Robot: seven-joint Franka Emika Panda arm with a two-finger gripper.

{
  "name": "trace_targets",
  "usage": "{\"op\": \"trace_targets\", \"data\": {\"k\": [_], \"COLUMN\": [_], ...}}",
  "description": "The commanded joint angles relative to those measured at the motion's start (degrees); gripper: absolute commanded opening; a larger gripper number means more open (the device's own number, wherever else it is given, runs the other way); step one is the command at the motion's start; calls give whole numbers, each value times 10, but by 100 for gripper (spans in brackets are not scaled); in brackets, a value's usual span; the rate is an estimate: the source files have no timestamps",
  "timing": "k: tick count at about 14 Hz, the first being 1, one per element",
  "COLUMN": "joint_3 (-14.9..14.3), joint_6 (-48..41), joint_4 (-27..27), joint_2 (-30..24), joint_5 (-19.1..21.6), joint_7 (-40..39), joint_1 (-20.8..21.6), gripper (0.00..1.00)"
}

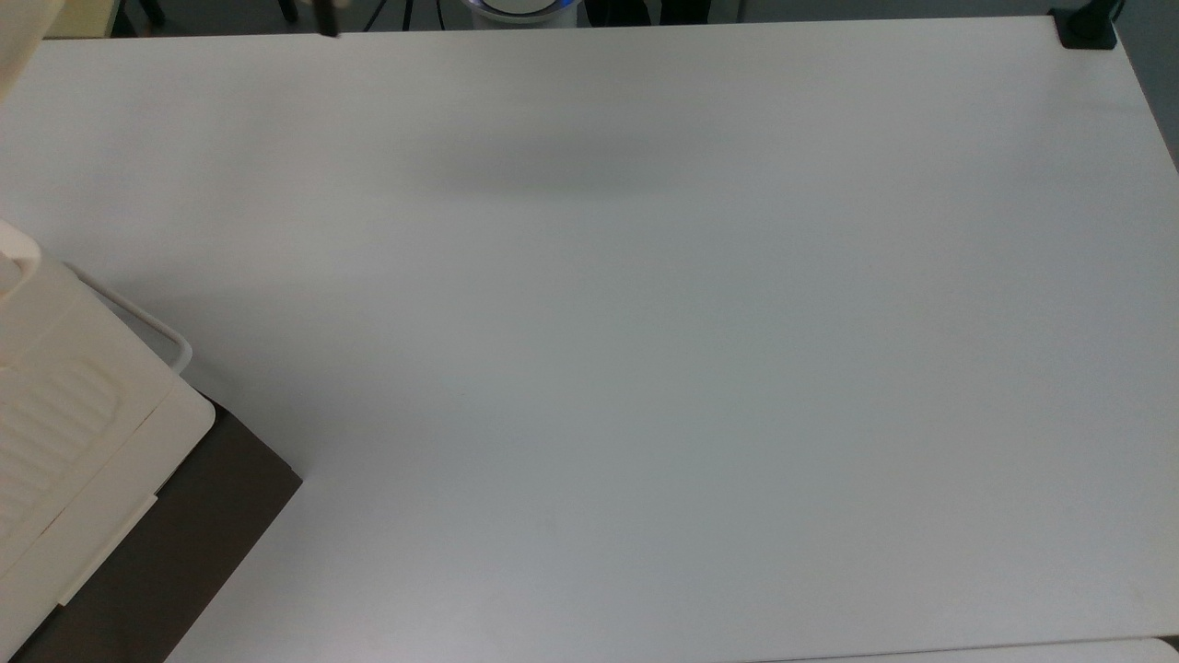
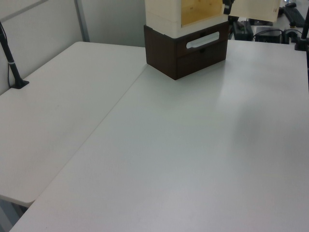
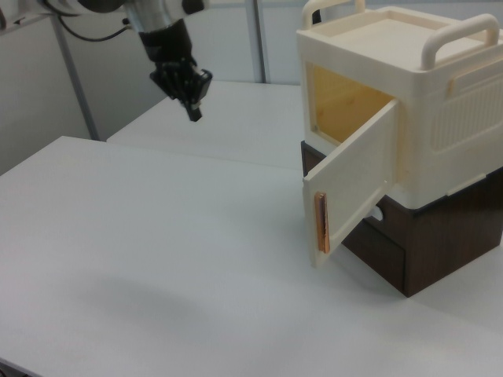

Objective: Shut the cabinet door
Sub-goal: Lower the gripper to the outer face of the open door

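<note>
The cream cabinet stands on a dark brown base at the right view's right. Its door, a plain cream panel with an orange-brown edge, is swung wide open and shows the yellowish inside. My black gripper hangs in the air well to the right view's left of the door, apart from it, fingers together and holding nothing. In the left view the gripper sits at the top edge between the cabinet opening and the door. In the top view its tip pokes in at the top edge.
The dark brown base has a drawer with a white handle. The ribbed cabinet side and a thin white rail sit at the top view's left. A black clamp holds the white table's far corner.
</note>
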Motion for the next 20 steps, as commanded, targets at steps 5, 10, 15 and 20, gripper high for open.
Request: {"op": "trace_targets", "data": {"k": [5,10,15,20], "joint_3": [-102,-110,-128,-208], "joint_6": [-2,17,24,25], "joint_4": [52,59,59,49], "joint_2": [-15,-41,-40,-32], "joint_5": [13,25,60,83], "joint_7": [-82,-144,-217,-297], "joint_1": [-18,-102,-198,-215], "gripper": [0,0,0,0]}}
